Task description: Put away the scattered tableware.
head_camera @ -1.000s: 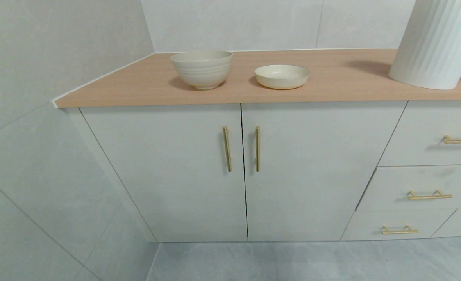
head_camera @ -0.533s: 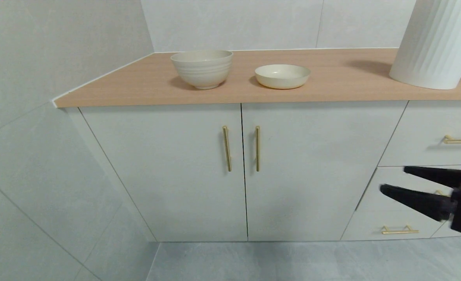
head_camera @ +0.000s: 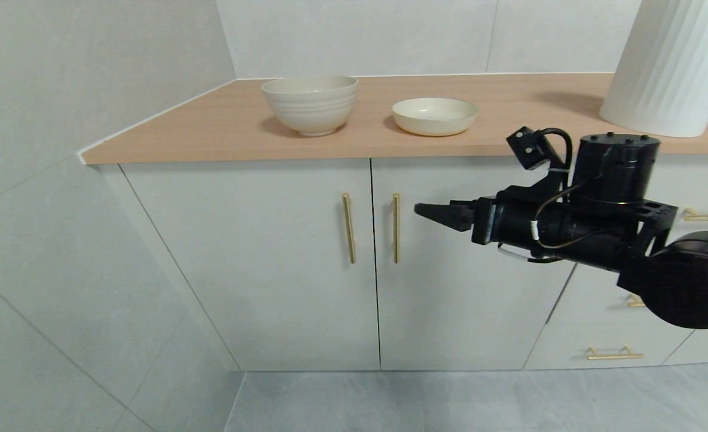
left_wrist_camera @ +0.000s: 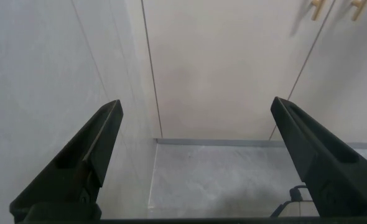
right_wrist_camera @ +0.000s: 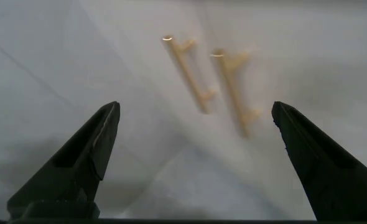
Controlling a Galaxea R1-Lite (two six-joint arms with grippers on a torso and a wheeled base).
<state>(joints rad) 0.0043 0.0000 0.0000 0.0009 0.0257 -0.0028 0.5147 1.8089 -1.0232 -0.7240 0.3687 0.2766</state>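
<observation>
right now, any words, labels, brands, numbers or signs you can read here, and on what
None: no text can be read anywhere.
The deep bowl, the shallow bowl, the white ribbed container, the cabinet doors and the right tool show no print.

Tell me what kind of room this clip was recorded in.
Most likely a home-style kitchen: a wood-look countertop over pale grey cabinet doors with slim brass handles, grey tiled walls, and a deep ribbed cream bowl beside a shallow cream dish on the counter.
</observation>
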